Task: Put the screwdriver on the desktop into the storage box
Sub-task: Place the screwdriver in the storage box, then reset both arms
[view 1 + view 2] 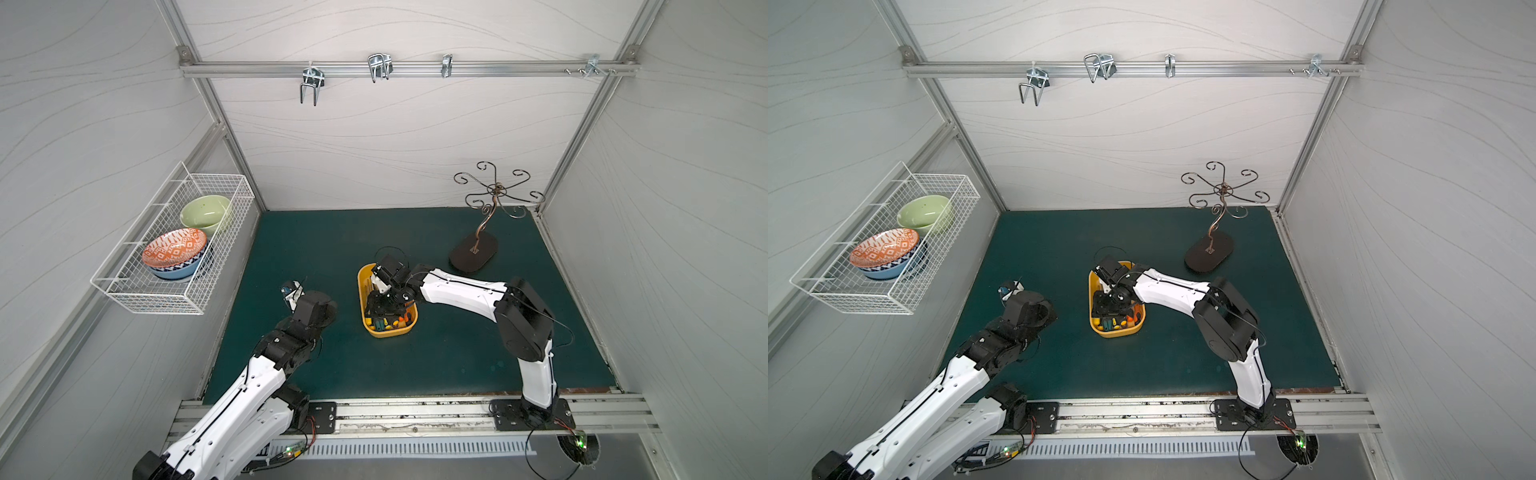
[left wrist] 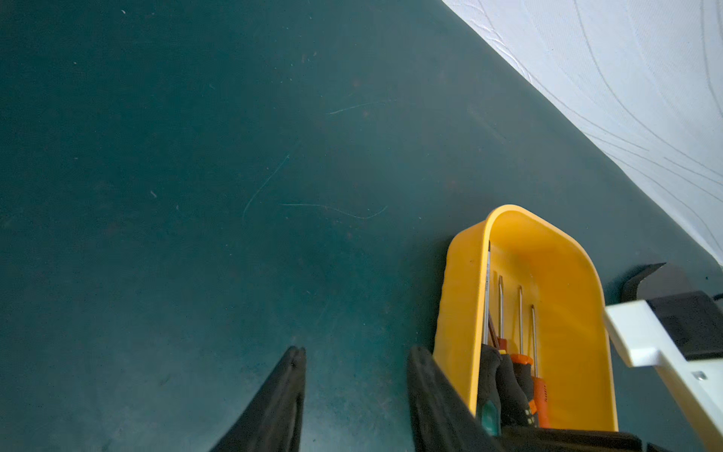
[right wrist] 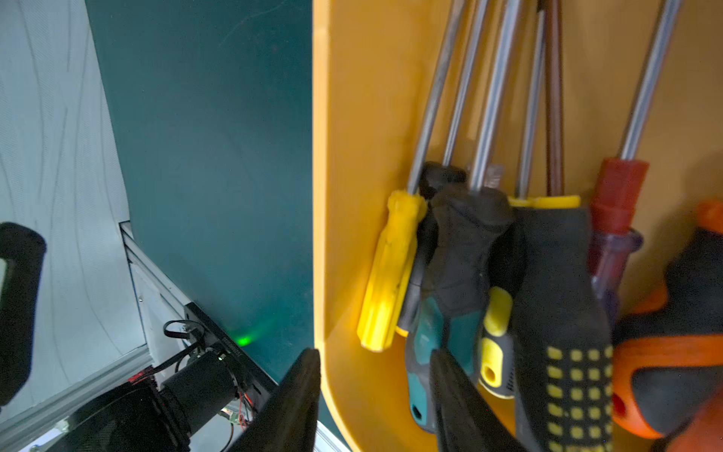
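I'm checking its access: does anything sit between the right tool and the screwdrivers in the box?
Nothing visible does. The right tool is open over the handle end of the box, and the screwdrivers lie uncovered right beside it. The box's side wall and the end of a screwdriver handle show between its two fingers.

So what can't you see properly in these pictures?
In both top views, the right gripper covers most of the storage box, so the screwdrivers can't be counted.
Right wrist view: the screwdriver tips are cut off by the picture's edge.
Left wrist view: the right gripper hides the handle ends.
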### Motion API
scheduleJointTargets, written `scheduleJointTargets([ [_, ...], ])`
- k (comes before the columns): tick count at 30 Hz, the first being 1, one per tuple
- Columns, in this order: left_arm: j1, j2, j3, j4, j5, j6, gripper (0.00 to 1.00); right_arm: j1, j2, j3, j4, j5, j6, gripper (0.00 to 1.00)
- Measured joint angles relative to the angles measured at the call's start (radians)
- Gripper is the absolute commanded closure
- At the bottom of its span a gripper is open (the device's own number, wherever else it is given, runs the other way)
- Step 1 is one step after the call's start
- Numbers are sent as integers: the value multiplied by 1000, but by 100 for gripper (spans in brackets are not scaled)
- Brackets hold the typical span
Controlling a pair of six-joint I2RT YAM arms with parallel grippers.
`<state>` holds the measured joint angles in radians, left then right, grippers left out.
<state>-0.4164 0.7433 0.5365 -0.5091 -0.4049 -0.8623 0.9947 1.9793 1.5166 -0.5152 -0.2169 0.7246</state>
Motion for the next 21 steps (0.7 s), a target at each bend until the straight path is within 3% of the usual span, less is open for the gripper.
scheduleJointTargets([
  [4, 16, 4, 13, -2, -10, 46, 50, -6, -195, -111, 7, 148, -49, 41],
  [8, 26, 17, 29, 39, -45, 124, 43, -93, -571, -314, 56, 310, -107, 41],
  [10, 29, 28, 28, 88, -64, 176, 39, -186, -740, -415, 89, 387, -126, 34],
  [12, 31, 45, 20, 174, -90, 256, 32, -303, -897, -537, 113, 492, -140, 4],
  [14, 33, 64, 1, 271, -126, 342, 23, -401, -1008, -648, 119, 577, -170, 1],
  [17, 57, 105, -31, 409, -173, 452, 18, -603, -1089, -789, 126, 621, -222, 1],
  [21, 156, 160, -68, 561, -174, 573, 11, -900, -996, -849, 211, 587, -286, 1],
])
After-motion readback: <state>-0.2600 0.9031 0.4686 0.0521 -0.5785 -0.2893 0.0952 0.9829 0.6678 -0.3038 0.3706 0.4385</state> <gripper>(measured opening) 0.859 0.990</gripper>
